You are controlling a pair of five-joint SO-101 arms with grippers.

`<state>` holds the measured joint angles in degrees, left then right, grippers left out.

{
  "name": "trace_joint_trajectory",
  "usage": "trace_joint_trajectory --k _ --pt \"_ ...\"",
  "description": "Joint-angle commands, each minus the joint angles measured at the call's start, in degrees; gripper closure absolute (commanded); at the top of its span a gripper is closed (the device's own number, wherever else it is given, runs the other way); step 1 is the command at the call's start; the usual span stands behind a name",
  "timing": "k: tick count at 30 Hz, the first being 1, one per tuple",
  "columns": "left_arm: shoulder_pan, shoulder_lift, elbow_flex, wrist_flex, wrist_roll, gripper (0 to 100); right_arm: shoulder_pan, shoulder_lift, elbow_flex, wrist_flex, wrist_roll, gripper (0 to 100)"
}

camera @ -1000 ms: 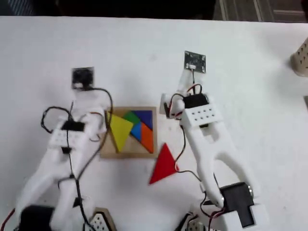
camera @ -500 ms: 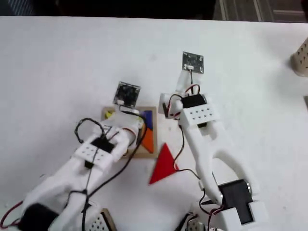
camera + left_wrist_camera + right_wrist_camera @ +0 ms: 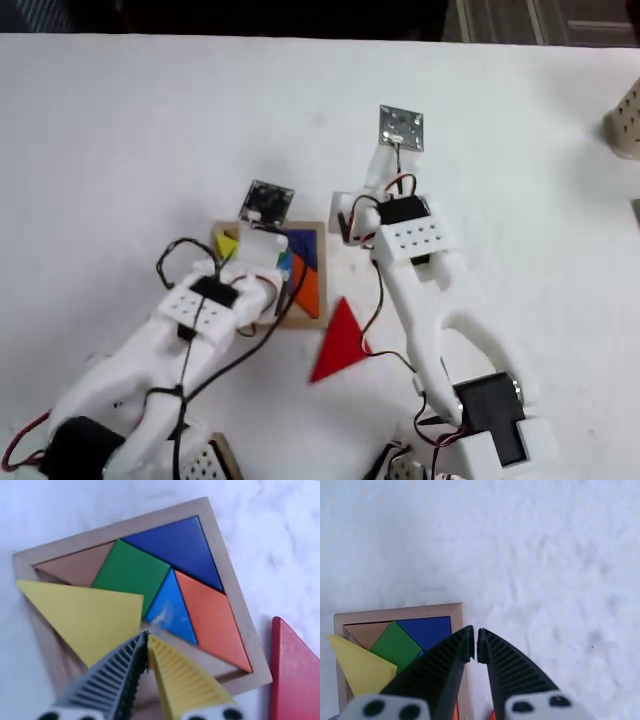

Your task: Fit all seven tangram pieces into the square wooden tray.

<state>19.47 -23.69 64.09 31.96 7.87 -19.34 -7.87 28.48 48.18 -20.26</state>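
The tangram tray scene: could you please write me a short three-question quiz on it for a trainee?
1. True or false: the red triangle lies outside the wooden tray.
2. The yellow triangle is: A seated flat in the tray; B lying across the tray's rim; C lying well clear of the tray.
3. Fill in: the left pincer, its tip by the yellow triangle's corner, is ___ (open or shut).
Key: 1 true; 2 B; 3 shut.
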Motion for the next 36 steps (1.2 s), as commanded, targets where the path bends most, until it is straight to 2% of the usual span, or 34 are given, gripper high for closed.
trace_joint_trajectory --k 1,8,13,22,25,32,36 --pt "-0.3 -4.4 0.6 0.5 0.2 98 0.7 -0.5 -0.2 -0.9 0.6 98.1" --pt "-0.3 -5.8 1.4 3.8 0.2 98 0.8 -0.5 -0.2 -0.9 0.6 98.1" --pt "1.5 -5.6 1.2 9.8 0.5 98 0.8 -0.5 -0.2 -0.9 0.6 98.1" --pt "2.0 -5.3 1.6 8.4 0.6 98 0.8 -0.4 -0.2 -0.9 0.6 98.1" --pt "1.9 -5.1 1.6 10.3 0.6 98 0.8 -0.4 0.0 -0.9 0.6 98.1" --pt "-2.5 3.7 -3.9 10.8 0.7 98 0.8 -0.4 1.3 -3.6 0.4 98.1" --pt "-3.1 10.2 -9.2 15.2 0.7 98 0.8 -0.4 1.3 -3.6 0.3 98.1"
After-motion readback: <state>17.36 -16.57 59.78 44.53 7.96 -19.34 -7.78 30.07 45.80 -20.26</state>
